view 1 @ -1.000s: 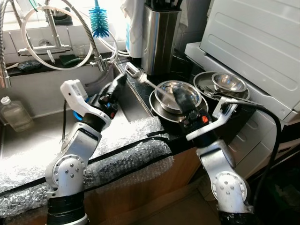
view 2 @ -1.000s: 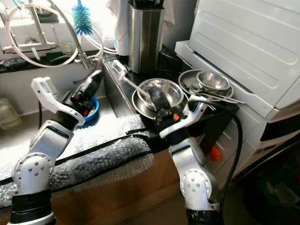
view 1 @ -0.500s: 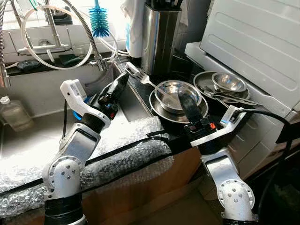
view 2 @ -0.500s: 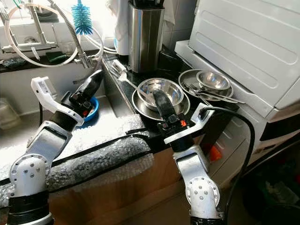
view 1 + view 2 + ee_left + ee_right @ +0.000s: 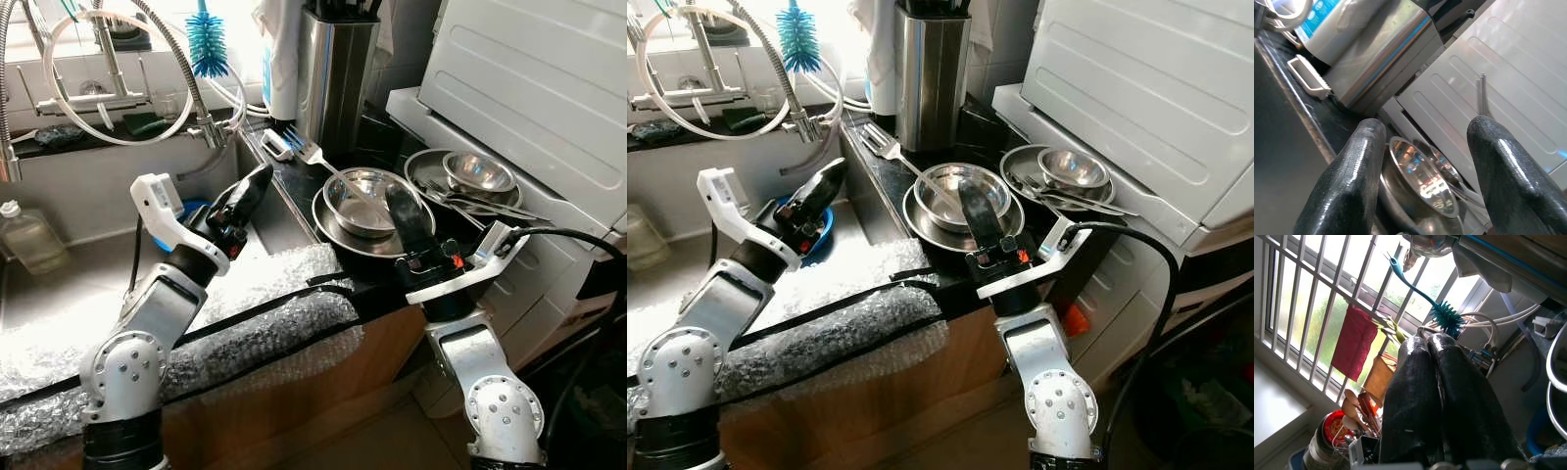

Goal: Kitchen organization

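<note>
Bowls (image 5: 370,202) crowd the bench (image 5: 294,181); a fork (image 5: 328,166) leans in. Right hand (image 5: 400,199) hovers above, pinched on the fork; left hand (image 5: 257,182) spread, empty.

– What's the room like?
– A kitchen: a barred window (image 5: 1327,308) lets in bright daylight, and a steel sink (image 5: 69,294) sits beside a dark surface (image 5: 294,191)
– And on the right?
– A white appliance (image 5: 529,88); below, a wooden cabinet front (image 5: 284,392)
</note>
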